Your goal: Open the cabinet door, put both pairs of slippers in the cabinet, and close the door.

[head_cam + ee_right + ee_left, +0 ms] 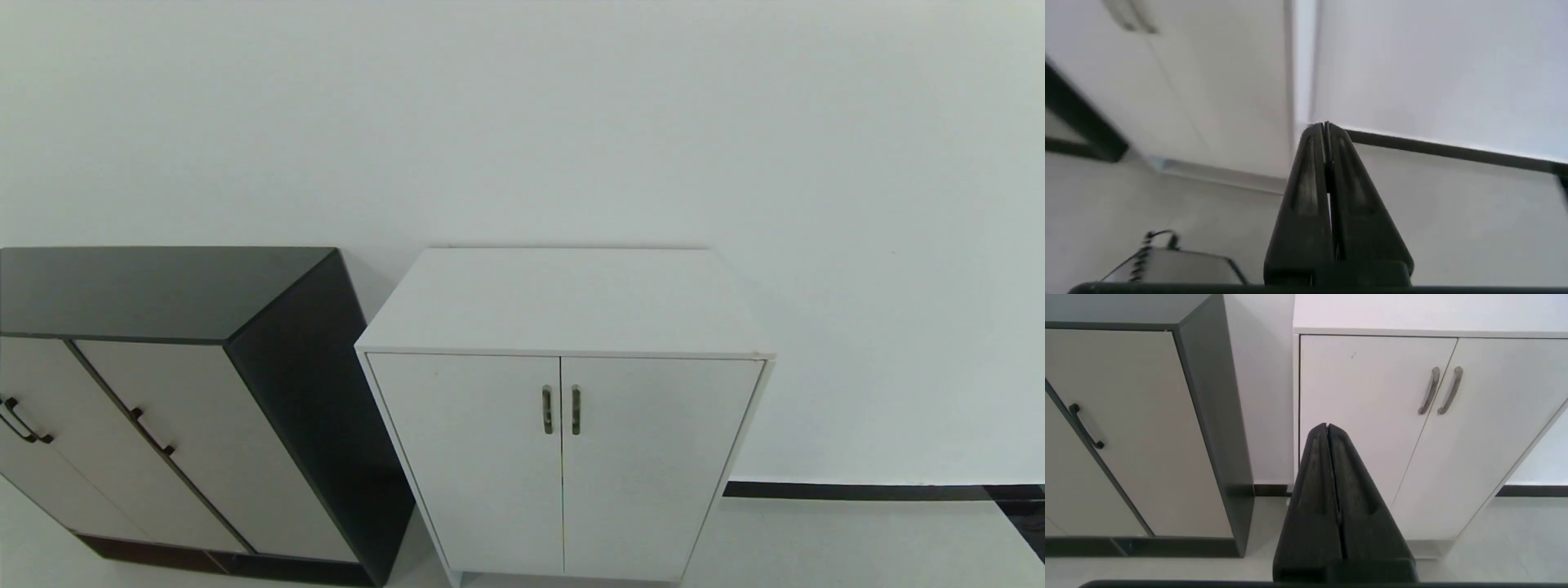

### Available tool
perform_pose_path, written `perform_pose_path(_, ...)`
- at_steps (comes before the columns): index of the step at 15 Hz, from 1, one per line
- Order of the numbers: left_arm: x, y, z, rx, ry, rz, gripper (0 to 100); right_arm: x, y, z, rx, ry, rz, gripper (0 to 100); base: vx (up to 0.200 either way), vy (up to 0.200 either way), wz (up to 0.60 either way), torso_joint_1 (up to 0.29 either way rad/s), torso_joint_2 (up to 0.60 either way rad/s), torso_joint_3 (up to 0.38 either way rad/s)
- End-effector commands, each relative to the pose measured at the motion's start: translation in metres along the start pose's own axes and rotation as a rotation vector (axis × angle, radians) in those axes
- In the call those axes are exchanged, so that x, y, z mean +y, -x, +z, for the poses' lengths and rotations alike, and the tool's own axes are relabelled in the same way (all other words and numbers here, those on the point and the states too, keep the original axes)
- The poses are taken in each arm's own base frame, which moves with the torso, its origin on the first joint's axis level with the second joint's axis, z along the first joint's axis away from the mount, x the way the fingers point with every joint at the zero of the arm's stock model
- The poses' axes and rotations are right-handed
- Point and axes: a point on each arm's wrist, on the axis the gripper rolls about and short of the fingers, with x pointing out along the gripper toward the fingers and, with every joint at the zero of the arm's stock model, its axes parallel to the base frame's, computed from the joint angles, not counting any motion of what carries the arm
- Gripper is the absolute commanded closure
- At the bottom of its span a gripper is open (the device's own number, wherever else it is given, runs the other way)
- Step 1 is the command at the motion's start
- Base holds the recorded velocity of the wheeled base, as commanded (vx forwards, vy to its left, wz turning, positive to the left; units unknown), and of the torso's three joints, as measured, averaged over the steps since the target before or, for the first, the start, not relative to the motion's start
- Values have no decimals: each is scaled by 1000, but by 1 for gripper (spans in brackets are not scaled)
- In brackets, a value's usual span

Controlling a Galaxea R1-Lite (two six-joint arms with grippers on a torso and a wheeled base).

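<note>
Both nearest, the left gripper (1328, 429) and the right gripper (1327, 126) are seen as black wedges, matt and tapered, each clenched tight along a thin seam. Beyond them the white cabinet (563, 302) is set on a smooth pale floor (857, 547), a plain box of matt panels with both doors (653, 465) closed and two slim metal bar handles (547, 409) upright side by side at the middle seam. Just beside it on the robot's left a dark-sided cabinet (310, 392) with beige doors is placed, and farthest a black skirting strip (857, 490) is run along the white wall (522, 122)
</note>
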Motion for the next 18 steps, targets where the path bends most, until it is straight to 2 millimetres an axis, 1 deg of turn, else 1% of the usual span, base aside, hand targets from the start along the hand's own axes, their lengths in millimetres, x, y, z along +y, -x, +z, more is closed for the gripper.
perform_pose_path(1, 0, 0, 0, 0, 1, 0, 100, -1, 3, 0, -10, -11, -148, 100, 0, 0, 0, 0, 0, 0)
perform_pose_path(4, 0, 0, 0, 0, 1, 2, 100, 0, 9, -2, -60, -46, -292, 100, 0, 0, 0, 0, 0, 0)
perform_pose_path(6, 0, 0, 0, 0, 1, 0, 100, 1, 17, -5, -163, -65, -293, 100, 0, 0, 0, 0, 0, 0)
perform_pose_path(7, 0, 0, 0, 0, 1, 0, 100, 2, 22, -8, -246, -80, -248, 100, 0, 0, 0, 0, 0, 0)
perform_pose_path(8, 0, 0, 0, 0, 1, 0, 100, 3, 25, -10, -287, -102, -204, 100, 0, 0, 0, 0, 0, 0)
perform_pose_path(10, 0, 0, 0, 0, 1, 0, 100, 3, 25, -10, -290, -113, -200, 100, 0, 0, 0, 0, 0, 0)
perform_pose_path(12, 0, 0, 0, 0, 1, 0, 100, 4, 25, -10, -288, -70, -155, 100, 0, 0, 0, 0, 0, 0)
perform_pose_path(13, 0, 0, 0, 0, 1, 0, 100, 6, 23, -11, -286, -52, -54, 100, 0, 0, 0, 0, 0, 0)
perform_pose_path(14, 0, 0, 0, 0, 1, 0, 100, 8, 21, -15, -257, -43, -3, 100, 0, 0, 0, 0, 0, 0)
perform_pose_path(16, 0, 0, 0, 0, 1, 2, 100, 8, 21, -15, -256, -65, -3, 100, 0, 0, 0, 0, 0, 0)
perform_pose_path(18, 0, 0, 0, 0, 1, 2, 100, 7, 22, -15, -257, -135, -20, 100, 0, 0, 0, 0, 0, 0)
